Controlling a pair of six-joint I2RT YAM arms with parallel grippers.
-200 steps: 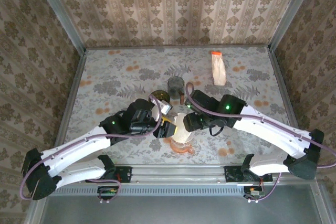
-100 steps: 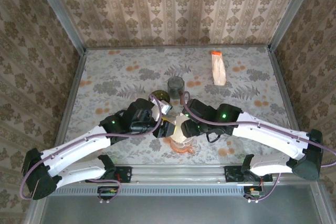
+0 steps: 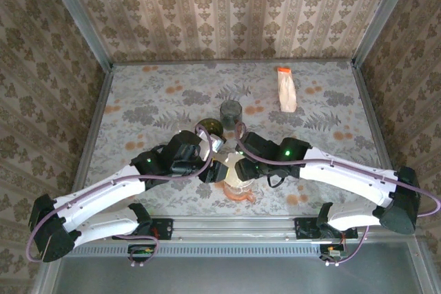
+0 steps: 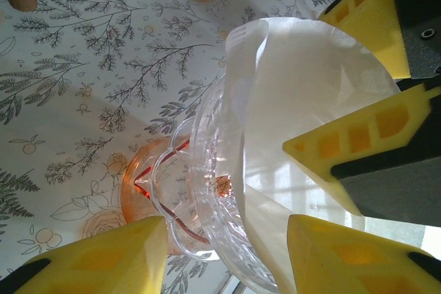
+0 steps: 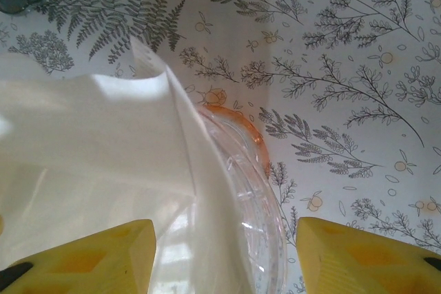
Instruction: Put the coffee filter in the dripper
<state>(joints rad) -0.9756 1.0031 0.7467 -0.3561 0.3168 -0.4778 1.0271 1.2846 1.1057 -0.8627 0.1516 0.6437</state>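
Observation:
A clear glass dripper [image 4: 207,170] on an orange base [image 4: 138,184] stands near the table's front edge [image 3: 239,189]. A white paper coffee filter [image 4: 310,101] sits opened inside its cone, its top edge standing above the rim [image 5: 89,149]. My left gripper [image 4: 227,259] is open and straddles the rim, one finger outside by the handle, the other over the filter. My right gripper [image 5: 227,259] is open too, one finger on the filter side, the other outside the rim [image 5: 255,197]. The right fingers [image 4: 365,25] reach in over the filter. Both grippers [image 3: 215,170] [image 3: 241,168] meet above the dripper.
A dark glass cup [image 3: 231,111] and a small round jar [image 3: 209,129] stand just behind the dripper. A pack of filters [image 3: 286,92] with an orange top lies at the back right. Patterned walls close in the table on three sides.
My right gripper has moved left and down onto the dripper, covering more of the filter. The left arm has barely moved.

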